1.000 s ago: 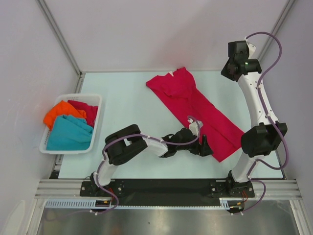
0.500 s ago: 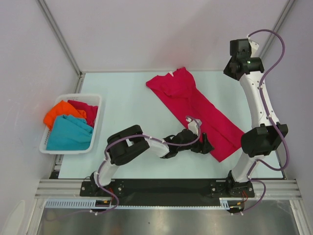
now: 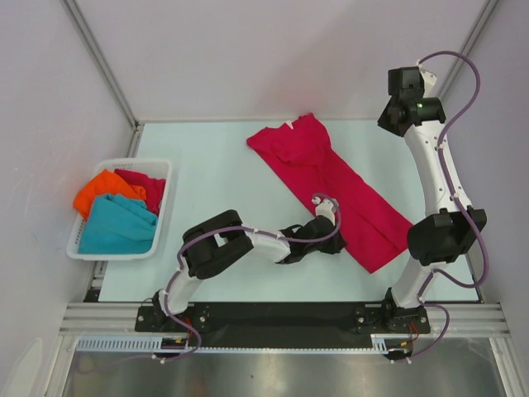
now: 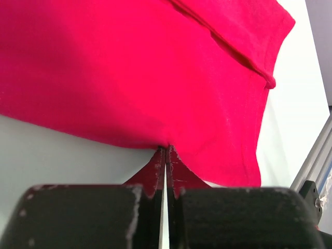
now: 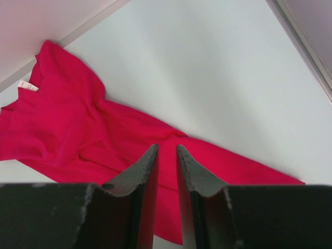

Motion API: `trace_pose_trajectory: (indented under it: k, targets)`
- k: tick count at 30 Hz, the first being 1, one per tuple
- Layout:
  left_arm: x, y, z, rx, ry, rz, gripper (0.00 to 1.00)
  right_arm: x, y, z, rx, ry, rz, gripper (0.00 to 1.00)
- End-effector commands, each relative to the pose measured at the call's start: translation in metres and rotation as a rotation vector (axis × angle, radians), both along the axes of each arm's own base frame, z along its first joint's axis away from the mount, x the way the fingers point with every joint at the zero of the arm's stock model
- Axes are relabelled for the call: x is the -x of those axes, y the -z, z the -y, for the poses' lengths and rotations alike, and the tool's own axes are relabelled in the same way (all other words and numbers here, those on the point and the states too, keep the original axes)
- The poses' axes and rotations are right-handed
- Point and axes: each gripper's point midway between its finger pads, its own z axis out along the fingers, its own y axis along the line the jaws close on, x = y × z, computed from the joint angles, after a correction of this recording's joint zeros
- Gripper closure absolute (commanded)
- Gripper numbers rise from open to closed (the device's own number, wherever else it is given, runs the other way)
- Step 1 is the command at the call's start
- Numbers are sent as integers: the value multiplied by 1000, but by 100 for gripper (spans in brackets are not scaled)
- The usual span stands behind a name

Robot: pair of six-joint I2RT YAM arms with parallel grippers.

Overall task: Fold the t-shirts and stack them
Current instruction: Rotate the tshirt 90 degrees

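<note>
Since a second ago the left pincer (image 3: pixel 337 240) has slid in under the lower edge of the crimson t-shirt (image 3: pixel 331 178) and snapped together. That shirt lies as a long folded strip across the tabletop (image 3: pixel 215 165), running from upper centre to lower right of the overhead view. In the left wrist view the fingertips meet right at the cloth's near edge and seem to nip only a sliver of it.

With so shallow a bite, the cloth could slide out on the lift. If only one layer is caught, the fold could peel open. The right pincer (image 5: pixel 167 155) hangs high at the upper right, slightly spread and empty. With one end carried alone, the strip may sag or skew.

The orange t-shirt (image 3: pixel 99 188), teal t-shirt (image 3: pixel 120 225) and second crimson t-shirt (image 3: pixel 145 186) wait in the basket (image 3: pixel 161 169) at the left.
</note>
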Motion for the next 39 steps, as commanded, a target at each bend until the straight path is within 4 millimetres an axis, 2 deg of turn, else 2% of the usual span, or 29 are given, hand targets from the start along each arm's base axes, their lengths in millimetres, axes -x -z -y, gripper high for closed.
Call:
trace_pose_trajectory:
  k: [1, 8, 9, 10, 12, 13, 14, 15, 16, 17, 19, 20, 21, 23, 24, 27, 29, 30, 31, 33, 34, 36, 38, 39]
  targets:
    - [12, 29, -11, -104, 27, -41, 100, 7, -20, 8, 12, 14, 51, 75]
    - [14, 23, -20, -130, 32, -83, 100, 7, -20, 7, 11, 13, 51, 75]
    - [18, 31, -30, -159, 28, -113, 100, 7, -21, 7, 8, 12, 54, 75]
    - [14, 21, -36, -144, 16, -113, 100, 7, -20, 7, 8, 12, 51, 75]
    - [15, 19, -49, -140, -7, -130, 100, 8, -20, 8, 11, 15, 52, 76]
    - [16, 28, -68, -167, -28, -149, 100, 8, -19, 8, 10, 14, 52, 75]
    - [14, 14, -74, -142, -40, -146, 100, 8, -18, 8, 9, 14, 52, 76]
    - [18, 21, -90, -162, -57, -168, 100, 9, -17, 7, 6, 11, 52, 75]
    - [15, 19, -98, -159, -75, -173, 100, 9, -15, 7, 2, 12, 53, 75]
    - [12, 7, -102, -140, -88, -161, 100, 10, -13, 6, 1, 8, 48, 76]
    - [12, 8, -116, -153, -111, -175, 100, 10, -10, 3, -12, 2, 47, 76]
    - [11, -3, -120, -140, -118, -167, 100, 10, -10, 2, -16, -1, 48, 76]
    - [13, 1, -132, -162, -137, -186, 100, 11, -10, 1, -18, -3, 50, 76]
    - [14, -2, -144, -165, -156, -199, 100, 11, -11, 1, -17, -6, 51, 76]
    - [17, -5, -159, -159, -183, -219, 100, 11, -11, 0, -16, -8, 50, 76]
    - [17, -12, -187, -139, -238, -239, 100, 13, -10, -2, -21, -13, 49, 76]
    - [21, -17, -197, -130, -247, -249, 100, 13, -8, -5, -32, -20, 51, 76]
    - [26, -12, -208, -145, -258, -265, 100, 14, -5, -6, -32, -24, 47, 76]
    - [25, -25, -211, -116, -268, -248, 100, 14, -5, -8, -39, -27, 54, 76]
    - [32, -23, -227, -125, -294, -267, 100, 16, 1, -13, -45, -36, 41, 76]
    - [32, -35, -231, -95, -308, -246, 100, 16, 2, -14, -46, -40, 39, 76]
    - [39, -31, -248, -123, -338, -260, 100, 18, 5, -17, -51, -46, 38, 76]
    - [42, -41, -257, -105, -364, -244, 100, 20, 9, -20, -51, -55, 31, 76]
    - [45, -37, -262, -105, -375, -255, 100, 21, 9, -22, -55, -57, 33, 76]
